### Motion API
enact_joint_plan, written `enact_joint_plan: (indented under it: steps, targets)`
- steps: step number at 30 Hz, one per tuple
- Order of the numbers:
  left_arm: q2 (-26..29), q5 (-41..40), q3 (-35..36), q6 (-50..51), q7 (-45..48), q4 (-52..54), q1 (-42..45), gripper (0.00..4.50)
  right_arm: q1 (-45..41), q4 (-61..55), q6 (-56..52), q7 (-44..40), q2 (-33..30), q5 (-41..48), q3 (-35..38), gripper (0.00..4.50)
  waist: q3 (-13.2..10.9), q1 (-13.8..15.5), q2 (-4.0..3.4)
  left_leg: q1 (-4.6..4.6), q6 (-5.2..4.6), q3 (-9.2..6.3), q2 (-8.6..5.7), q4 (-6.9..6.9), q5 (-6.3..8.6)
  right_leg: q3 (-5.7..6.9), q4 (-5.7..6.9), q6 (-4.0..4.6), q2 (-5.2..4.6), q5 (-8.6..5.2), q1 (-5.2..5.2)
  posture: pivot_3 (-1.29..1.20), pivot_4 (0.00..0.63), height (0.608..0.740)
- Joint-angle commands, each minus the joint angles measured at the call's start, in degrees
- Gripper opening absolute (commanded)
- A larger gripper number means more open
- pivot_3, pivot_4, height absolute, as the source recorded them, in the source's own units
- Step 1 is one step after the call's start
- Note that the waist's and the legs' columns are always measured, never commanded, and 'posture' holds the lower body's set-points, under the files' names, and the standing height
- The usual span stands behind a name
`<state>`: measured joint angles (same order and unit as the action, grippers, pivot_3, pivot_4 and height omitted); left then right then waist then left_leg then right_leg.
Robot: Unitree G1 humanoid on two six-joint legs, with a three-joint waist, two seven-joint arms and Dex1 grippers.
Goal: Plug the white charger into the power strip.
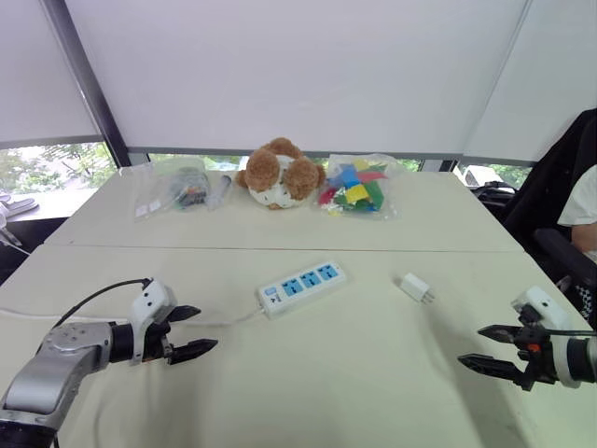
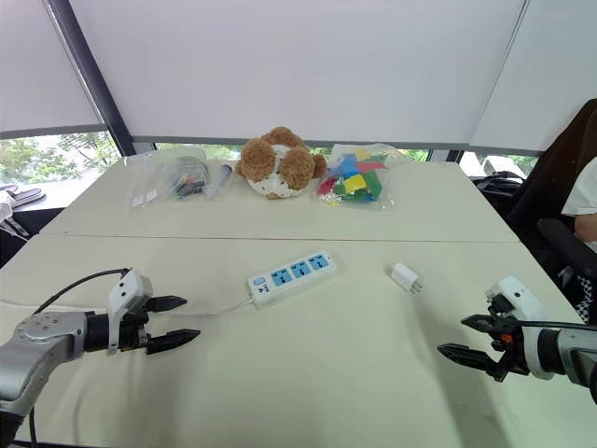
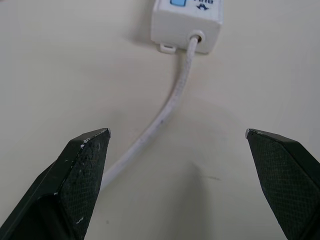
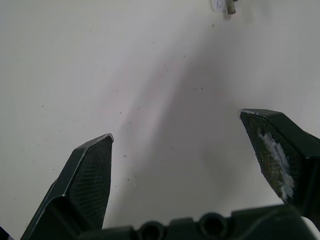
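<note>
The power strip (image 1: 301, 287) lies flat in the middle of the cream table, white with three blue sockets, its white cord (image 3: 165, 112) trailing toward my left side. The white charger (image 1: 416, 287) lies on the table to the strip's right, prongs pointing right. My left gripper (image 1: 194, 332) hovers low at the near left, open and empty, aimed at the strip's cord end (image 3: 187, 20). My right gripper (image 1: 487, 349) is open and empty at the near right, pointing left, short of the charger (image 4: 223, 5).
At the table's far side sit a clear bag of small items (image 1: 177, 188), a brown plush toy (image 1: 278, 174) and a bag of coloured blocks (image 1: 357, 187). A seam (image 1: 280, 248) runs across the tabletop. A black chair and a person's sleeve (image 1: 580, 210) are at the right edge.
</note>
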<state>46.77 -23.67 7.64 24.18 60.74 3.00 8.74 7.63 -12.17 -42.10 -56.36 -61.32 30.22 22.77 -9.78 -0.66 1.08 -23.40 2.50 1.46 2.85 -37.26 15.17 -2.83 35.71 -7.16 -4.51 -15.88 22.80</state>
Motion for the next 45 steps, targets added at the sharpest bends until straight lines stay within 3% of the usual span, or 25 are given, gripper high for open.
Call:
enact_joint_plan:
  steps: [1,8,16,23,31,36,42,45]
  targets:
    - [-0.1,0.5,0.0,-1.7,0.1,-0.7,1.5,4.50,-0.8,-0.4,1.0,0.1,0.2,-0.5,1.0,4.41,0.0,0.0,0.00,0.01,0.00,0.00,0.00,-0.01,0.00,0.00,0.03,0.00,0.00,0.00,0.00,0.00,0.150,0.739]
    - [-1.6,2.4,-2.1,-6.6,1.9,-5.2,5.3,4.50,-2.2,-0.1,1.3,0.0,0.2,-0.2,1.6,4.41,0.0,0.0,0.00,0.03,0.00,-0.02,-0.01,-0.04,0.00,0.00,0.26,-0.08,0.01,0.03,0.04,0.00,0.150,0.739]
    - [-10.0,6.4,-8.9,-14.7,3.4,-15.5,15.4,4.50,-15.3,-7.7,-11.8,4.3,5.6,15.4,2.1,4.41,0.0,0.0,0.02,0.04,0.02,-0.11,-0.01,-0.14,-0.02,0.00,0.37,-0.18,0.08,0.09,0.00,0.00,0.150,0.739]
    - [-19.1,9.8,-12.3,-22.1,3.3,-28.9,23.2,4.50,-17.1,-14.8,-12.6,8.7,7.8,13.8,-6.7,4.41,0.0,0.2,0.04,-0.04,0.01,-0.17,-0.02,-0.15,-0.02,0.02,0.37,-0.29,0.10,0.14,0.03,0.00,0.150,0.739]
    - [-24.6,11.6,-12.7,-26.3,2.1,-36.8,26.1,4.50,-16.8,-15.1,-12.7,9.8,7.4,14.6,-6.6,4.41,0.0,0.1,0.04,-0.03,0.01,-0.19,-0.03,-0.20,-0.02,0.02,0.42,-0.35,0.11,0.17,0.02,0.00,0.150,0.739]
    - [-25.6,10.1,-11.6,-26.3,3.1,-37.8,26.7,3.02,-15.7,-15.7,-12.9,9.5,6.7,14.7,-5.9,4.50,0.0,0.1,0.03,-0.02,0.01,-0.20,-0.03,-0.21,-0.02,0.02,0.42,-0.35,0.11,0.17,0.00,0.00,0.150,0.739]
    - [-24.8,10.9,-12.8,-26.1,5.7,-37.1,27.3,3.04,-16.3,-14.8,-14.2,10.8,5.7,14.4,-5.8,4.50,0.0,0.1,0.03,-0.02,0.01,-0.21,-0.03,-0.21,-0.02,0.02,0.43,-0.36,0.11,0.17,0.00,0.00,0.150,0.739]
    - [-21.7,14.8,-17.1,-30.0,11.4,-36.6,28.2,3.04,-21.8,-8.7,-18.5,11.5,1.8,13.5,-6.3,4.50,0.0,0.1,0.03,-0.05,0.01,-0.20,-0.03,-0.23,-0.02,0.02,0.43,-0.35,0.11,0.18,0.03,0.00,0.150,0.739]
